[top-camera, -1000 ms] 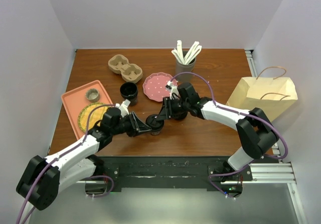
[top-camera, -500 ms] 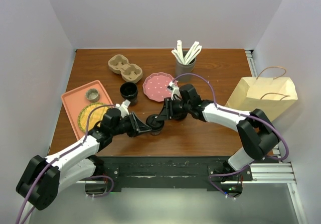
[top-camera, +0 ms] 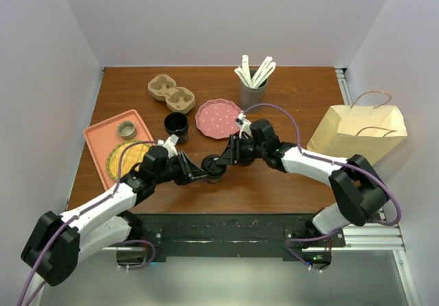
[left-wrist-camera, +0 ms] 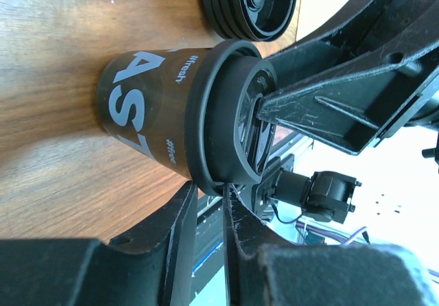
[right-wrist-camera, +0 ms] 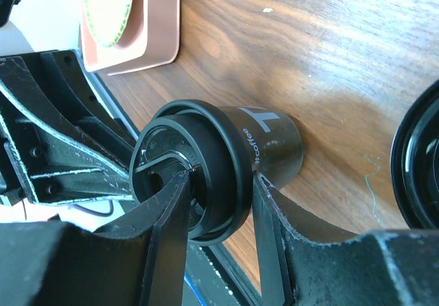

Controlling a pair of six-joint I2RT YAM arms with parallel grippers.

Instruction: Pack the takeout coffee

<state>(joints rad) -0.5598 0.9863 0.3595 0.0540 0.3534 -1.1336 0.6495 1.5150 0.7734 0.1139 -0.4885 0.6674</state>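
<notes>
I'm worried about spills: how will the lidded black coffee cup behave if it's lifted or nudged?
The coffee cup stands upright, narrower at its base than at the top, so a sideways nudge might tip it. Its lid looks like smooth plastic, likely slippery; lifting by it alone may pop it off.

Site: robotics lab test cell | Evidence: plain white panels (top-camera: 219,18) boxed in a wooden table (top-camera: 302,93); left arm (top-camera: 96,210) and right arm (top-camera: 315,165) were bolted to an aluminium rail (top-camera: 370,236); purple cable (top-camera: 274,107) hung loose; paper bag (top-camera: 357,131) stood as prop.
</notes>
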